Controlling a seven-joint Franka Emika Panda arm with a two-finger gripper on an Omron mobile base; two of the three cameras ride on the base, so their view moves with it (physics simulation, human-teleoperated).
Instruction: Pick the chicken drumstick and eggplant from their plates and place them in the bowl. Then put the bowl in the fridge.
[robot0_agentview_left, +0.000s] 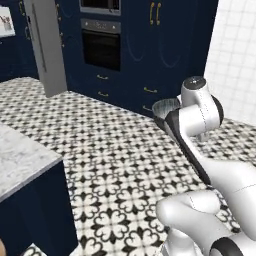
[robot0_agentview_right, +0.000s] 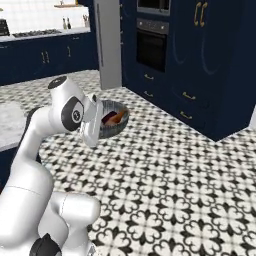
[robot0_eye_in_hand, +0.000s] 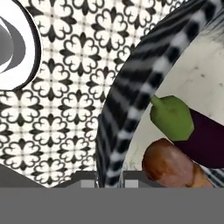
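Observation:
My gripper (robot0_eye_in_hand: 109, 183) is shut on the rim of the dark grey bowl (robot0_eye_in_hand: 131, 87) and holds it in the air above the patterned floor. The purple eggplant (robot0_eye_in_hand: 205, 135), with its green cap, lies inside the bowl. The reddish-brown chicken drumstick (robot0_eye_in_hand: 168, 166) lies beside it. From the right base the bowl (robot0_agentview_right: 114, 124) hangs in front of my hand, tilted toward the camera, with the drumstick (robot0_agentview_right: 118, 116) showing inside. Its rim (robot0_agentview_left: 165, 106) peeks out behind my arm. The grey fridge (robot0_agentview_left: 47, 50) (robot0_agentview_right: 107, 45) stands far ahead to the left. The plates are out of view.
Navy cabinets (robot0_agentview_left: 165, 50) with a built-in oven (robot0_agentview_left: 100, 47) line the wall ahead. A marble-topped island (robot0_agentview_left: 20, 160) stands close on my left. Black-and-white tiled floor (robot0_agentview_right: 175, 165) stretches open between me and the fridge. A far counter with a stove (robot0_agentview_right: 35, 34) runs along the back.

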